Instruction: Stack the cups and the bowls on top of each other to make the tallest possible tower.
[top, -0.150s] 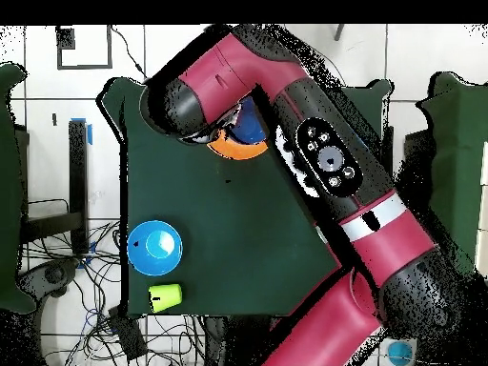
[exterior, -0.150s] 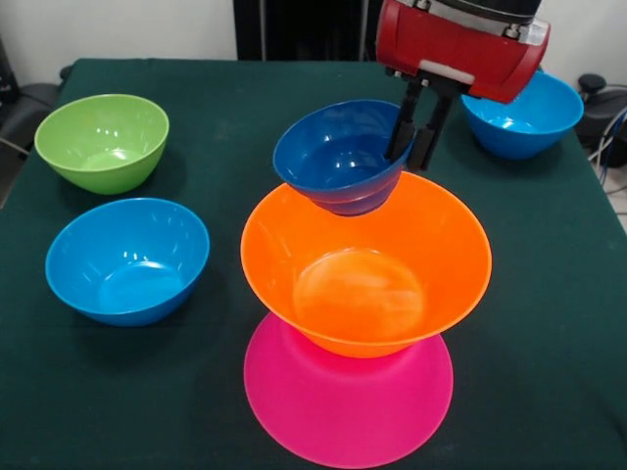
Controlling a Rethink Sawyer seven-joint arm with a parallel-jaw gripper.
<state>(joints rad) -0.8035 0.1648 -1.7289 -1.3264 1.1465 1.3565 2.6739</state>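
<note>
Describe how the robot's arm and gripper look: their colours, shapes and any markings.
The arm is made of thick rounded sections in dark red and black, with a pale grey band near one joint. One black section carries a panel of round buttons. The wrist housing is glossy red with a white strip along its lower edge. The gripper has two thin, straight black fingers.

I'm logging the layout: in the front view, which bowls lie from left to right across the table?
Green bowl → blue bowl → orange bowl → blue bowl at the far right.
</note>
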